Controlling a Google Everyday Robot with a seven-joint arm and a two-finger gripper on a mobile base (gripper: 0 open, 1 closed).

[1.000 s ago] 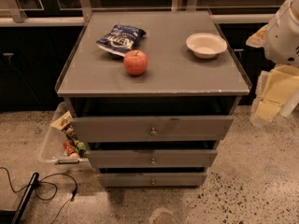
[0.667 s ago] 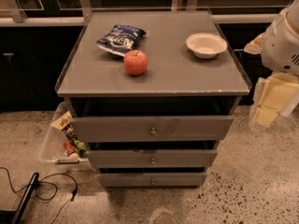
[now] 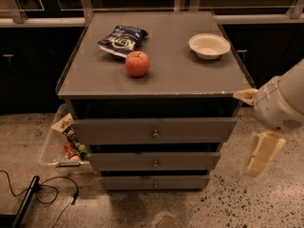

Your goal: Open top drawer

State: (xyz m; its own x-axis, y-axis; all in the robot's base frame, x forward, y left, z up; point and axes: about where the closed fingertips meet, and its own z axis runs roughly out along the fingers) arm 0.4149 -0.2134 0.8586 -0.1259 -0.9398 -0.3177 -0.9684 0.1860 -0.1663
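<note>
The top drawer is the widest grey front, just under the grey cabinet top, with a small round metal knob at its centre. A dark gap shows between the drawer front and the cabinet top. Two narrower grey drawer fronts sit below it, each with a like knob. My gripper hangs off the white arm at the right. It is beside the cabinet's right front corner, just above the level of the cabinet top, and touches nothing.
On the cabinet top lie a red apple, a blue chip bag and a white bowl. A clear bin with snacks stands on the floor at the left. A black cable lies at the lower left.
My arm and gripper have come down at the cabinet's right side, from well above tabletop level to just above it. The drawers and the things on top have not moved.
</note>
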